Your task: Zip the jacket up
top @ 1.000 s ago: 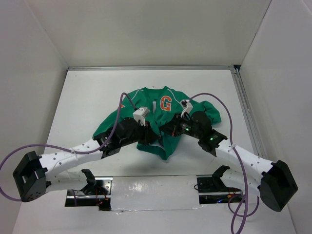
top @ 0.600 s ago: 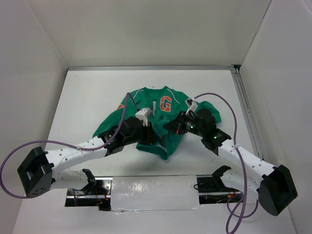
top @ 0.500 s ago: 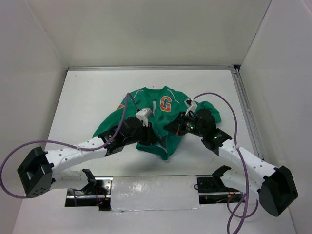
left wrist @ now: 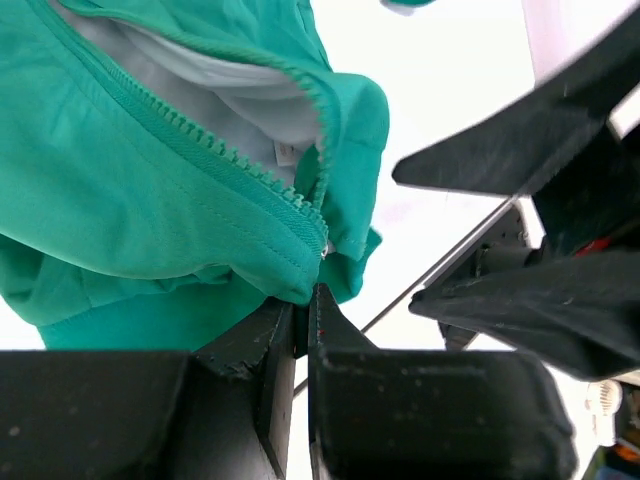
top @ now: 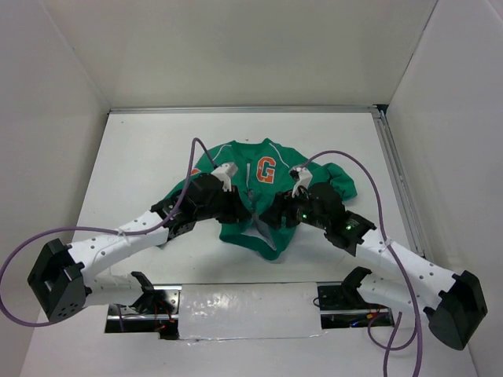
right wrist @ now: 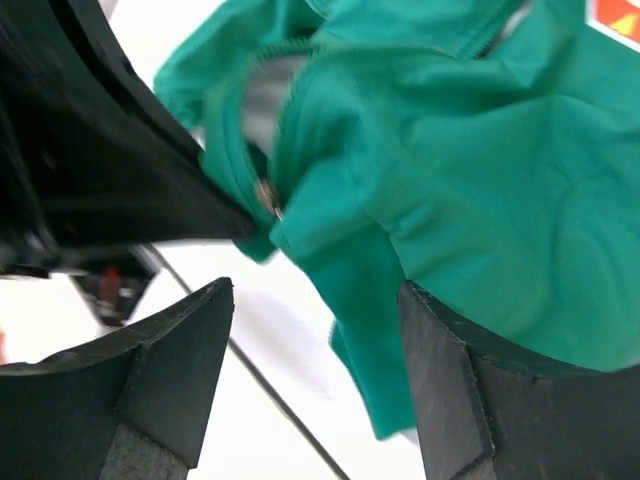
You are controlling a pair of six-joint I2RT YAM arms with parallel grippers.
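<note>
Where the jacket [top: 271,239] ends, bare table [top: 134,165] surrounds it.

On my right gripper [right wrist: 315,300] I see the fingers spread wide, with the jacket, the left gripper and the white table [right wrist: 290,380] beyond them. The left gripper [right wrist: 235,215] touches the jacket's edge with its black tip, beside a small metal zipper piece [right wrist: 268,195].
</note>
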